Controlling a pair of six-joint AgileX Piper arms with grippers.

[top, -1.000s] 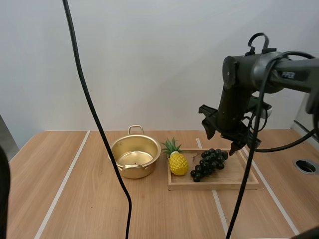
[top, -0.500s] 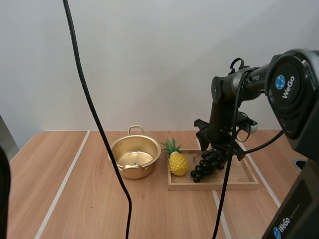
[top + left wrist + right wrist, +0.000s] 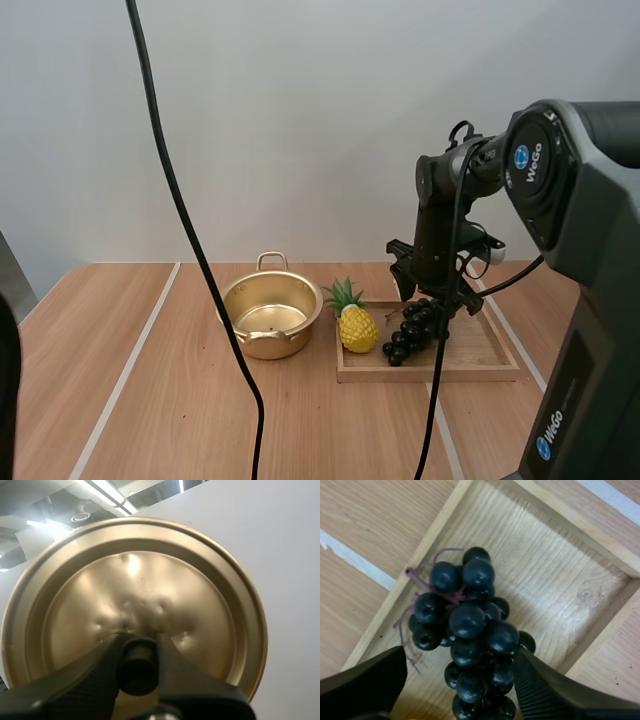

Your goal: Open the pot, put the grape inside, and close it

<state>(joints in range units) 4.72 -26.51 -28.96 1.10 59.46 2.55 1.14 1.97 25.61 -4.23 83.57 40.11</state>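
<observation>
The gold pot [image 3: 270, 316] stands uncovered left of the wooden tray [image 3: 470, 360]. A bunch of dark grapes [image 3: 415, 328] lies in the tray beside a yellow toy pineapple [image 3: 356, 327]. My right gripper [image 3: 432, 295] hangs open just above the bunch. In the right wrist view the grapes [image 3: 470, 630] lie between the two spread fingers [image 3: 365, 680] of my right gripper [image 3: 457, 656], over the tray's floor [image 3: 560, 570]. My left gripper [image 3: 139, 655] is shut on the black knob [image 3: 138, 666] of the gold lid [image 3: 150, 590], held up in the air.
The pineapple stands at the tray's left end, close to the pot's right rim. White stripes [image 3: 130, 365] run across the wooden tabletop. A round hole [image 3: 612, 333] sits in the table at the far right.
My right gripper has moved left and down from above the tray's right side to just over the grapes. Pot, pineapple and grapes have not moved.
</observation>
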